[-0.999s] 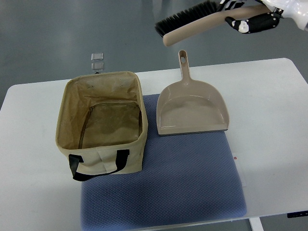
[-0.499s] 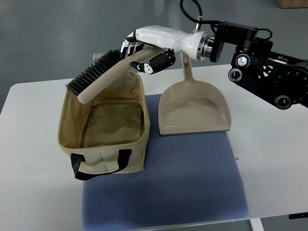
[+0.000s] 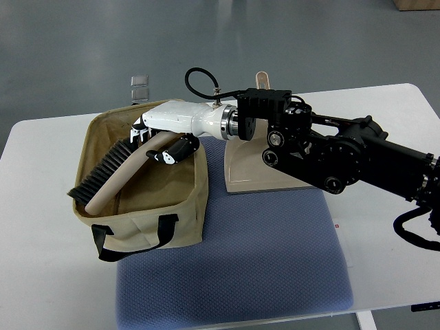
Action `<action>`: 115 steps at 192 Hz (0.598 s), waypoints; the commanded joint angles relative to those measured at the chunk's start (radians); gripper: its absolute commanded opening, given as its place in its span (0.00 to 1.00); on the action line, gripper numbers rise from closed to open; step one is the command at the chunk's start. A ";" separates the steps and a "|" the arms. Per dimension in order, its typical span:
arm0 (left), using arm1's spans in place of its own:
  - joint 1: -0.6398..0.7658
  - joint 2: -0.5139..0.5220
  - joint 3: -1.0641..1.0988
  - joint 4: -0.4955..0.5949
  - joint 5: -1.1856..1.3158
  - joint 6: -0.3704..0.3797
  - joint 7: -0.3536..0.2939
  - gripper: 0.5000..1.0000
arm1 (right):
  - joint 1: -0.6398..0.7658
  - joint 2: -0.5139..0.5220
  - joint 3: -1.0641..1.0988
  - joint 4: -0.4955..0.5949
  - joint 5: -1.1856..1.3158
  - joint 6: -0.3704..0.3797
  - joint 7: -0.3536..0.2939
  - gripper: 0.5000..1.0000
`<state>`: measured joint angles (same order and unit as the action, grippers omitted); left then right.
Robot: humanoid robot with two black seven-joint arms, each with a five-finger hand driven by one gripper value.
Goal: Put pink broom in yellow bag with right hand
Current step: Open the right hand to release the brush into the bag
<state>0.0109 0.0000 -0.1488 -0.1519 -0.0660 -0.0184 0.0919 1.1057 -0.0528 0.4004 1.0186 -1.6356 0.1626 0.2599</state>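
Observation:
The pink broom (image 3: 113, 175), with black bristles and a beige-pink handle, lies tilted in the mouth of the yellow bag (image 3: 148, 227). Its brush end is over the bag's near left corner. My right hand (image 3: 161, 141) reaches in over the bag's right rim and is shut on the broom's handle. The right arm (image 3: 330, 155) stretches across the table from the right. The left arm is out of view.
A matching pink dustpan (image 3: 251, 172) lies right of the bag, mostly hidden under my right arm, its handle pointing away. Bag and dustpan sit on a blue mat (image 3: 261, 261) on the white table (image 3: 385, 227). A small clear object (image 3: 139, 88) lies beyond the table's far edge.
My right hand has carried the broom from high at the back right, leftward and down. The brush end has gone from above the bag's rim down to its near left corner.

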 commanded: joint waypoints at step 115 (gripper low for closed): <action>0.000 0.000 0.000 0.000 0.000 0.000 0.000 1.00 | -0.014 -0.114 0.117 0.015 0.043 -0.046 0.002 0.73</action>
<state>0.0107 0.0000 -0.1488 -0.1519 -0.0660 -0.0184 0.0922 1.0923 -0.1459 0.4530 1.0206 -1.6109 0.1205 0.2654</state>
